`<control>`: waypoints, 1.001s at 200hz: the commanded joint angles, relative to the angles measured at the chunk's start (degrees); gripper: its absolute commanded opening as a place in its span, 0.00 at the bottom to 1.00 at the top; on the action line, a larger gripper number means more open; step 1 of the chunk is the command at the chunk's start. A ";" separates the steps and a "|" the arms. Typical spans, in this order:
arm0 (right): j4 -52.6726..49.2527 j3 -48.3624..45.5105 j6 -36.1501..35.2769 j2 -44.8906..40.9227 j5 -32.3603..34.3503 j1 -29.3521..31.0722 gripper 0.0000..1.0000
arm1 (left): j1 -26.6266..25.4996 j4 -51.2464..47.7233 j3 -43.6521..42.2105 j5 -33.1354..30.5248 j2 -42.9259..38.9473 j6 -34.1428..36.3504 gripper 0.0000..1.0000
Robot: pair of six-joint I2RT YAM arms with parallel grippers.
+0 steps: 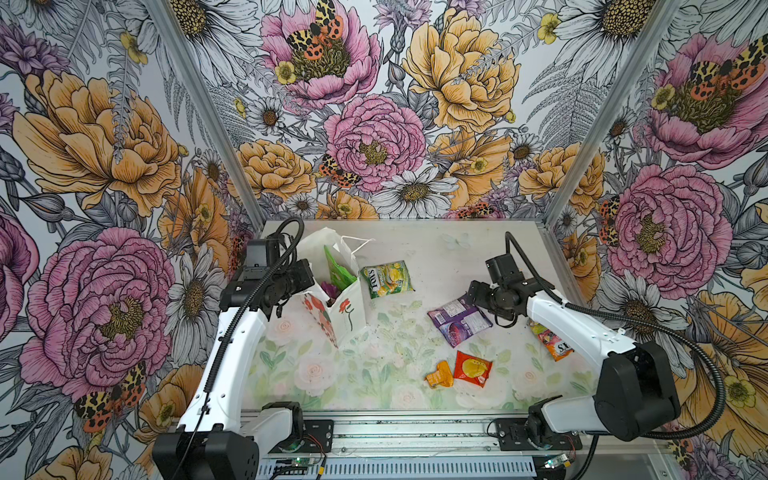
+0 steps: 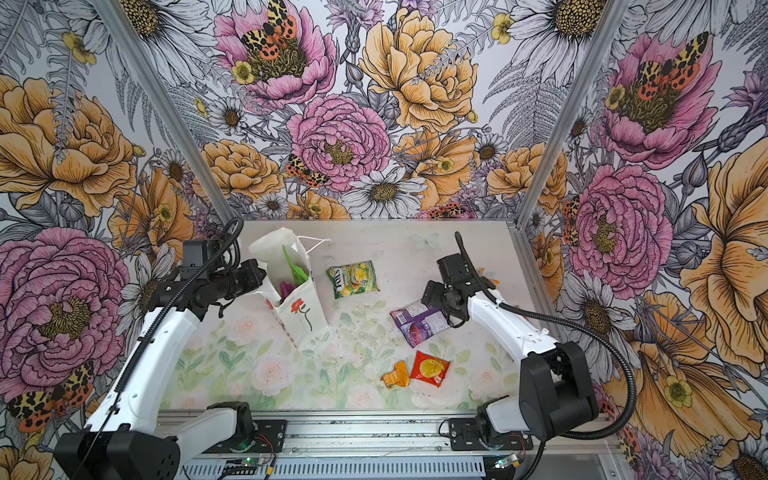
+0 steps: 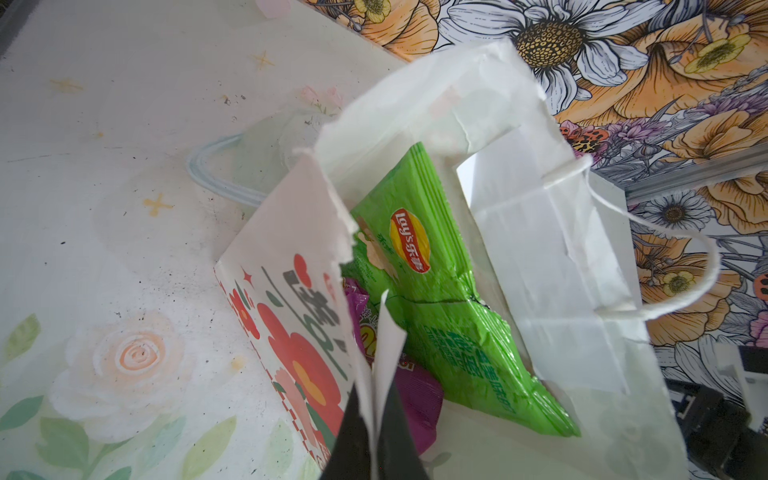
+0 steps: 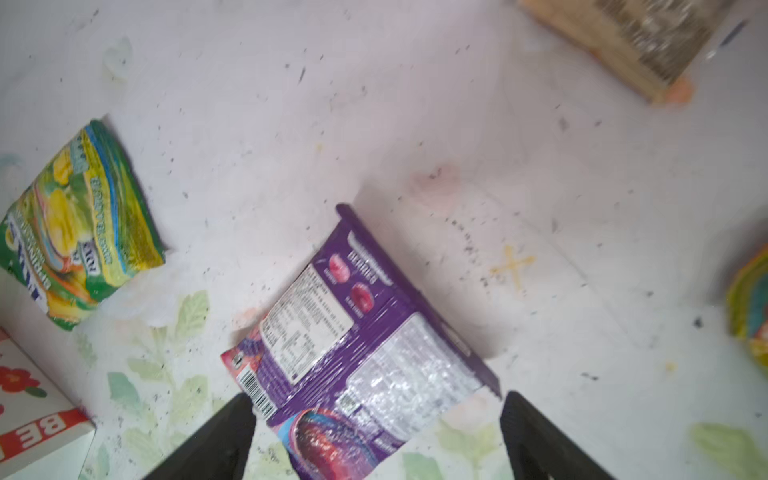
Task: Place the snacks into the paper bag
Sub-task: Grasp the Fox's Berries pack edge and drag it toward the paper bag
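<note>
Right gripper (image 4: 378, 397) hangs spread wide over the purple packet (image 4: 353, 332), which lies flat right of the centre of the table (image 1: 415, 249); nothing is held. Left gripper (image 3: 376, 409) is clamped on the rim of the paper bag (image 3: 540, 249), which stands toward the far left corner. Risks noted: the slick film may skid out from closing jaws, and the bag's ragged rim could tear further under any pull.

The table (image 1: 436, 257) holds the upright paper bag (image 1: 347, 309), a FOX'S packet (image 1: 386, 279), purple packet (image 1: 459, 321), red packet (image 1: 473, 368) and orange packet (image 1: 439, 375).
</note>
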 commanded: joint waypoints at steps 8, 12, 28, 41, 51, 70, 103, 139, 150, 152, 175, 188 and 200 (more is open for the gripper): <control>-1.30 3.76 -5.56 5.80 -3.34 -4.53 0.93 | 0.69 1.64 -0.98 0.98 -1.31 1.49 0.00; -1.22 3.90 -5.49 6.76 -4.24 -4.95 0.93 | 0.70 1.69 -1.08 1.04 -1.34 1.53 0.00; -1.12 4.25 -4.99 9.43 -5.98 -5.17 0.94 | 0.70 1.71 -1.32 1.03 -1.29 1.54 0.00; -0.62 3.70 -4.02 10.65 -5.98 -4.64 0.94 | 0.70 1.78 -1.26 1.05 -1.28 1.54 0.00; 0.19 2.87 -3.42 11.23 -6.26 -3.83 0.94 | 0.74 1.78 -1.33 1.07 -1.21 1.49 0.00; 1.97 1.06 -2.26 11.99 -7.92 -1.94 0.94 | 0.91 1.79 -1.29 1.02 -1.11 1.48 0.00; 2.63 -1.18 -0.53 12.73 -9.88 2.82 0.92 | 0.84 1.88 -1.25 1.45 -0.75 1.41 0.00; 2.64 -1.58 1.95 11.44 -12.70 9.46 0.84 | 0.83 1.88 -1.42 0.99 -0.71 1.51 0.00; 2.58 -1.38 2.59 10.54 -13.37 11.12 0.82 | 0.83 1.87 -1.33 1.16 -0.54 1.49 0.00; 2.57 -1.39 2.74 10.27 -13.43 11.32 0.82 | 0.89 1.87 -1.27 1.17 -0.50 1.46 0.00; 2.36 -1.92 2.87 7.04 -12.15 11.37 0.81 | 0.89 1.91 -1.34 1.19 -0.61 1.45 0.00; 2.24 -2.04 2.27 5.38 -10.44 9.92 0.81 | 0.89 1.87 -1.37 1.22 -0.71 1.45 0.00; 2.39 -1.78 1.29 5.01 -10.08 7.75 0.81 | 0.83 1.87 -1.40 1.19 -0.83 1.44 0.00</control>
